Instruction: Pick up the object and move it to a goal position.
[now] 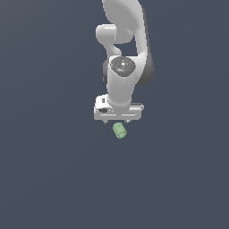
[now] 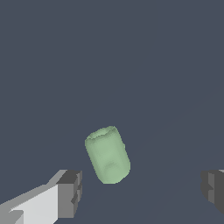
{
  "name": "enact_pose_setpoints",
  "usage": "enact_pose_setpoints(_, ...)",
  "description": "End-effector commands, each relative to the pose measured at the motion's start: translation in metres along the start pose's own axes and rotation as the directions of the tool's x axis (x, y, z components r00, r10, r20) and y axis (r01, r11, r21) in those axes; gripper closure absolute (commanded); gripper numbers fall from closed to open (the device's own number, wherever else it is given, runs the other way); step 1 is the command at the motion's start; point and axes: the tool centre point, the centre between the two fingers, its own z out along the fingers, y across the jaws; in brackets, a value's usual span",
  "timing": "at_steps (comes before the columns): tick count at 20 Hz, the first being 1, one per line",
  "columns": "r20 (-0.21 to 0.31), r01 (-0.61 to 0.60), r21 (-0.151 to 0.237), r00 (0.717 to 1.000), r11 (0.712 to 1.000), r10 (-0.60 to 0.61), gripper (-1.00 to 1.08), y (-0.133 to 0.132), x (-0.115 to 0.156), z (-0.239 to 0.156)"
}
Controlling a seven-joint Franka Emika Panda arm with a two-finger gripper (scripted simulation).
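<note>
The object is a small pale green stubby cylinder (image 1: 119,130) lying tilted on the dark grey-blue surface. In the exterior view it sits just below the white gripper bar. My gripper (image 1: 116,121) points down over it and is open. In the wrist view the cylinder (image 2: 107,155) lies between the two dark fingertips (image 2: 69,192), closer to that one than to the other fingertip at the frame's edge. The gripper (image 2: 142,189) holds nothing and neither finger touches the cylinder. No goal marker shows in either view.
The white arm (image 1: 123,49) rises behind the gripper in the exterior view. The flat dark grey-blue surface (image 1: 53,179) spreads all around, with no other objects or edges showing.
</note>
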Motion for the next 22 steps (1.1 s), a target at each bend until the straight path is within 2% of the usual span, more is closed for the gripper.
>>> enact_pose_setpoints(1,0.0,0.0,0.0,1.0,1.0,0.0,-0.92,0.0,0.0,0.0)
enact_pose_setpoints(14,0.011,-0.013,0.019,1.0,1.0,0.012,-0.92,0.011,-0.001,0.0)
enact_pose_setpoints(22,0.002,0.042,0.021,0.999,0.999,-0.043,-0.92,0.006,-0.003,0.01)
